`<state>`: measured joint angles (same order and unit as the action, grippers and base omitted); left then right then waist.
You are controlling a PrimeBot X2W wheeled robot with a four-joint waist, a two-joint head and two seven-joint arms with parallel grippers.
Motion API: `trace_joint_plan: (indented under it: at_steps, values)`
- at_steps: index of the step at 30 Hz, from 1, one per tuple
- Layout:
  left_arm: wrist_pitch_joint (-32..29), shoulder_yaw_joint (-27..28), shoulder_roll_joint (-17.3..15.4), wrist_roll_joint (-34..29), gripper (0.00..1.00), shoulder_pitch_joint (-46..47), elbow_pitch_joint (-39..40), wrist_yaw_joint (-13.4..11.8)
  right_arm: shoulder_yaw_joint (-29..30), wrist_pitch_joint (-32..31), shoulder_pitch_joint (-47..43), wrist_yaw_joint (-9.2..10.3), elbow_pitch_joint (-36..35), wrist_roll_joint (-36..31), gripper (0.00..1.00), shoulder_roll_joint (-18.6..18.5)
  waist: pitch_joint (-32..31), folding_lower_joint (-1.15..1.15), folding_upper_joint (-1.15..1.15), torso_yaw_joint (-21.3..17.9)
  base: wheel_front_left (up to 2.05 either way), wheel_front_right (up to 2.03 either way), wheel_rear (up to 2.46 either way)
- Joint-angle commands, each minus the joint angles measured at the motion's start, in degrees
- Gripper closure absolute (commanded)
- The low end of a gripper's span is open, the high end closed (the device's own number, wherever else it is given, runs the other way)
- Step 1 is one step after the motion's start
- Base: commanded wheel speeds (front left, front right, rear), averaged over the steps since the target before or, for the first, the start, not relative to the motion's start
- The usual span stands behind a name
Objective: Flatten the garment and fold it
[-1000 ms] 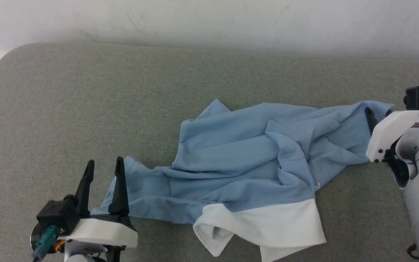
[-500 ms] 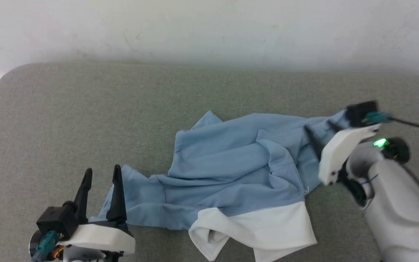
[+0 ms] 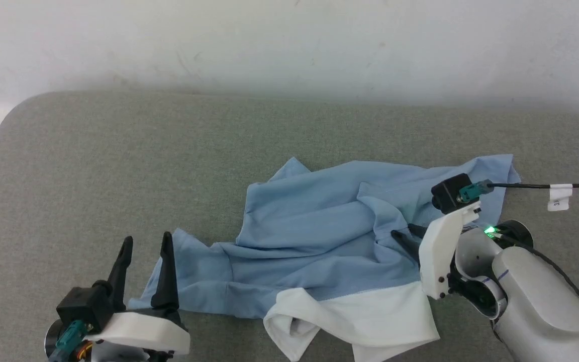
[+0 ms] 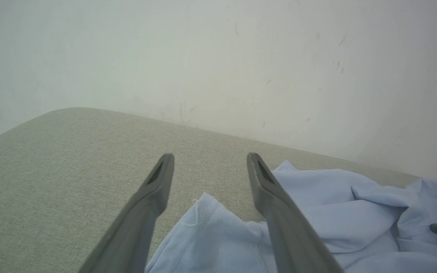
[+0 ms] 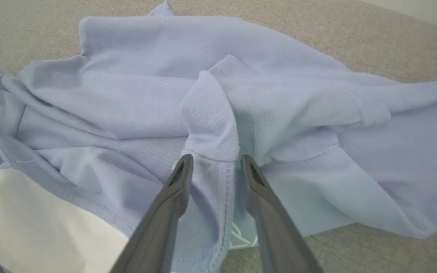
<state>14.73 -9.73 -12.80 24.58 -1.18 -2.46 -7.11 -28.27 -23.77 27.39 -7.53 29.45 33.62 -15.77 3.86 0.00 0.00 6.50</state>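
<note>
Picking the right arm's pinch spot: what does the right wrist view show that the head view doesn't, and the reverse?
Right wrist view: white logo stitching between the right gripper's open fingers, which straddle a raised fold. Head view: the left gripper, open, at the left corner of the garment, and a black cable off the right wrist. Both: the crumpled garment with its white panel on the grey surface.
</note>
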Motion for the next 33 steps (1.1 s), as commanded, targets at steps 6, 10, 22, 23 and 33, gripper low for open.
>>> trace_joint_plan:
  at_steps: [6, 10, 22, 23, 33]
  values:
    - [0.3, -0.4, 0.1, -0.2, 0.00, -1.9, -0.4, 0.0, 3.6, 5.1, -3.1, 0.04, -3.1, -0.7, 1.00, -2.0, -1.9, 0.00, 0.00, -1.4, 0.00, 0.00, 0.00]
    - [0.3, -0.4, 0.2, -0.1, 0.00, -3.0, -0.2, -0.4, 13.0, 8.6, -10.5, 0.04, -7.9, -2.1, 1.00, -1.8, -3.3, 0.00, 0.00, -2.9, 0.00, 0.00, 0.00]
    - [-0.3, -0.2, -0.5, 0.6, 0.00, -4.0, 0.6, -0.8, 42.6, 2.8, -41.8, 0.04, -25.9, -14.4, 1.00, 12.6, -3.6, 0.00, 0.00, -7.5, 0.00, 0.00, 0.00]
    - [-0.4, -0.2, -0.6, 0.6, 0.00, -4.0, 0.6, -0.8, 42.9, 2.3, -42.7, 0.04, -26.6, -14.7, 1.00, 12.7, -3.5, 0.00, 0.00, -7.8, 0.00, 0.00, 0.00]
    - [-1.6, -0.8, -1.1, 0.6, 0.00, -3.6, 0.0, -1.0, 43.6, 13.1, -39.2, 0.04, -29.4, -15.0, 0.00, 12.9, -3.3, 0.00, 0.00, -7.8, 0.00, 0.00, 0.00]
